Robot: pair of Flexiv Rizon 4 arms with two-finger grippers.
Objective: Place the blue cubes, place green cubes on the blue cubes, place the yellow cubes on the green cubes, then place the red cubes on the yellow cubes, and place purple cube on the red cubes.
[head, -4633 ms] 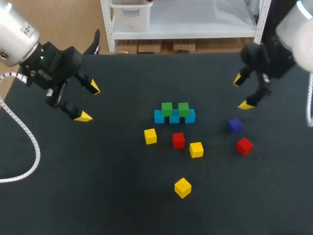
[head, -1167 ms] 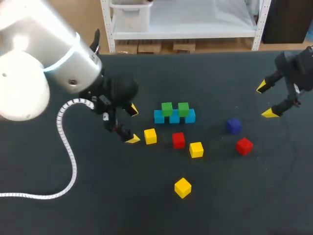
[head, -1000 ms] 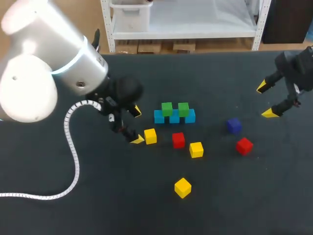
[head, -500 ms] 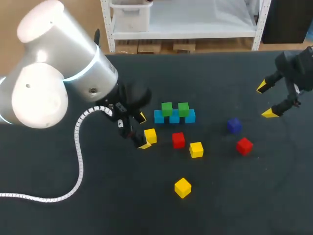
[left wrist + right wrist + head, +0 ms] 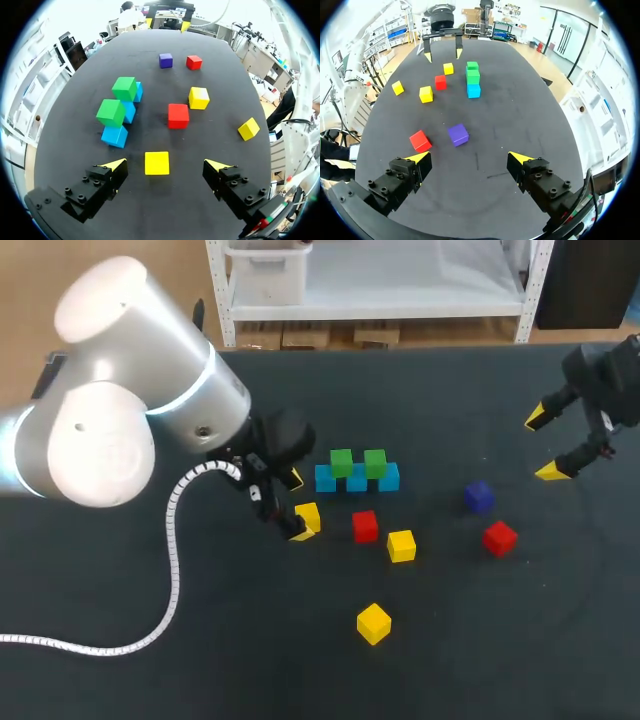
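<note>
**A:** left gripper (image 5: 297,506) just swung in from the table's left edge. Fingers are spread wide either side of the yellow cube (image 5: 157,163) mid-table, no contact yet.

**B:** so the yellow layer's starting, I'd guess. Right gripper (image 5: 543,445) still sits open by the right edge.

Right hand (image 5: 469,156) spread wide, empty; purple cube (image 5: 458,134) and red cube (image 5: 420,141) lie just ahead of it

The left arm (image 5: 130,390) is glossy silver-white (pale ring at one joint), with a ribbed white cable (image 5: 176,570). Its black, screw-studded fingers (image 5: 95,192) have yellow tips.
</note>
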